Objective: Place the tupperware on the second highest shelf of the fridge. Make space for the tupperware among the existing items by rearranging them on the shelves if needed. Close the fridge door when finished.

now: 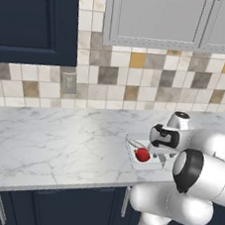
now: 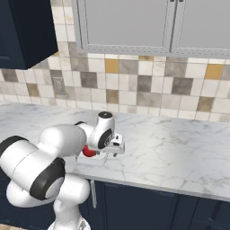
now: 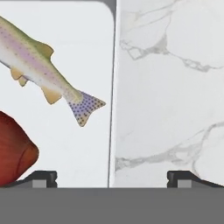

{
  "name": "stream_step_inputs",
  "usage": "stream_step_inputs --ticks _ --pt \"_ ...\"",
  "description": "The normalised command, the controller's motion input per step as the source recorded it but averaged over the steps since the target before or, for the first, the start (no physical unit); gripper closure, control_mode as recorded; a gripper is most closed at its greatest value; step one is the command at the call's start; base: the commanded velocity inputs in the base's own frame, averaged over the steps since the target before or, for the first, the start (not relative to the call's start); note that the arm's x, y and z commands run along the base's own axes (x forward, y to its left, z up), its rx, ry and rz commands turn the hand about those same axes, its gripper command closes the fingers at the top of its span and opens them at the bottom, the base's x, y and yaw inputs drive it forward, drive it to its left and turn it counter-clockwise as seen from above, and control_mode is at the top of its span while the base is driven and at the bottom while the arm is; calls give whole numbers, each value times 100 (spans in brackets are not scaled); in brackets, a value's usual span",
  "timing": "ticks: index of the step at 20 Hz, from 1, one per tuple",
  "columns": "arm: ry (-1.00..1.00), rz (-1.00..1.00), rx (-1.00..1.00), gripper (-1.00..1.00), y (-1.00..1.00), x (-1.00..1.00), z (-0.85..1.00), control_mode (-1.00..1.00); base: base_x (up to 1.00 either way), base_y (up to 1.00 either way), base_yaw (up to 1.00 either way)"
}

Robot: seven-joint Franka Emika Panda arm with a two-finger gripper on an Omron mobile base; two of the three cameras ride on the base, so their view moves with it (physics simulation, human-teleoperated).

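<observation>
We judge the tupperware [image 3: 65, 52] to be a light, stiff, shallow tray of smooth white plastic, likely slippery against the fingertips, and its load sits loose in it. The fish [image 3: 39, 65] and the red fruit [image 3: 13, 153] could slide or roll if the tray tips, so we would keep it level all the way. The best hold, as we see it, is on the thin side wall: one fingertip inside, one outside, pinching the rim [image 3: 112, 96] where nothing lies against it. A grip across the whole tray looks too wide for the jaws.

The gripper [image 3: 112, 177] hangs just above the desk [image 3: 175, 87] with its jaws spread fully apart and nothing between them but that rim. They straddle the edge: one fingertip [image 3: 39, 177] stands over the tray floor, close beside the red fruit, the other over bare marble.

The tray has rounded corners and a low wall; its floor is plain white. The fish is pale, with a pink stripe, a greenish back and a spotted purple tail that points toward the rim. The red fruit is round and dark red, near the inner fingertip.

From the base cameras, the tupperware [image 1: 141, 155] rests near the front edge of the desk, directly under the gripper [image 1: 160, 150], with the red fruit [image 2: 89, 152] showing beside the wrist.
</observation>
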Motion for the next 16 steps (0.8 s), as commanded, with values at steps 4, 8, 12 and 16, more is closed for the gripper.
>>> stream_step_inputs --ticks 4,8,12,16 --pt "0 1 1 -100 0 8 -19 -100 0 0 0" --pt "0 1 1 -100 0 7 -19 -100 0 0 0" --pt "-1 1 2 -100 0 9 -18 -100 0 0 0" --pt "-1 1 0 100 0 9 -19 -100 0 0 0"
